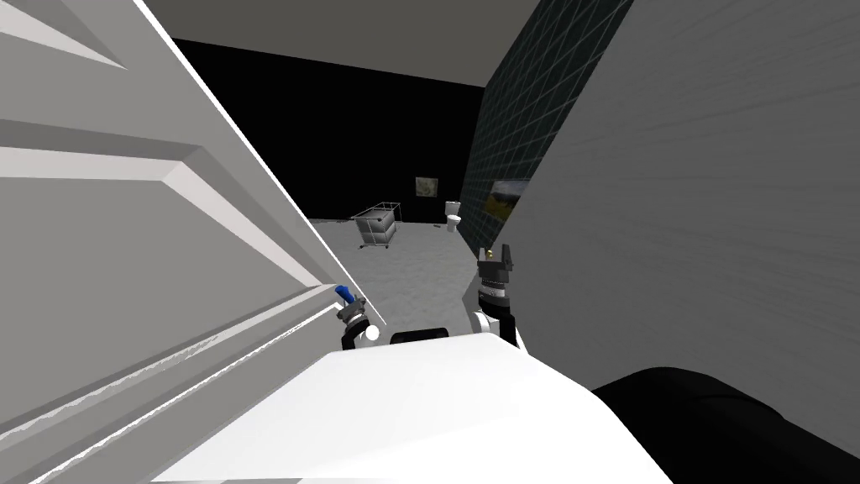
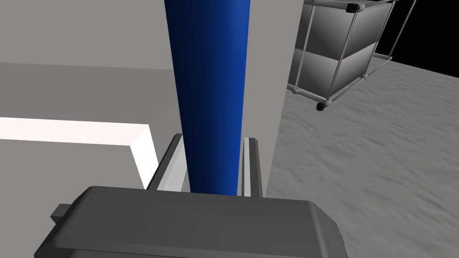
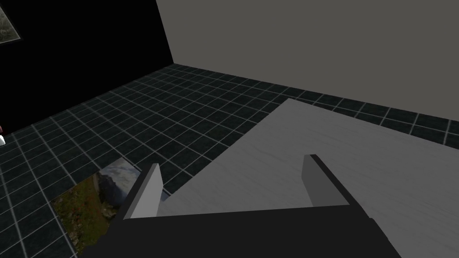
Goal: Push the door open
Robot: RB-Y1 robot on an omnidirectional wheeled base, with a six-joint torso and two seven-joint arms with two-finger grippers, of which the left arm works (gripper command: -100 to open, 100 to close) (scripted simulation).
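The white panelled door (image 1: 126, 210) stands ajar on my left, slanting away from me. Its blue handle (image 2: 208, 89) sits near the free edge, and my left jaws pinch it from both sides. Past that edge lies grey floor (image 1: 420, 269), with a wheeled wire cart (image 2: 340, 49) and a toilet (image 1: 453, 216) far off. My right jaws are spread, raised beside the grey wall (image 1: 714, 210).

I'm looking at the white door (image 1: 126, 210), with raised panels on its face, which is standing open on my left. Its blue handle (image 2: 208, 89), near the free edge, is sitting pinched between my left gripper's (image 2: 213, 139) fingers.
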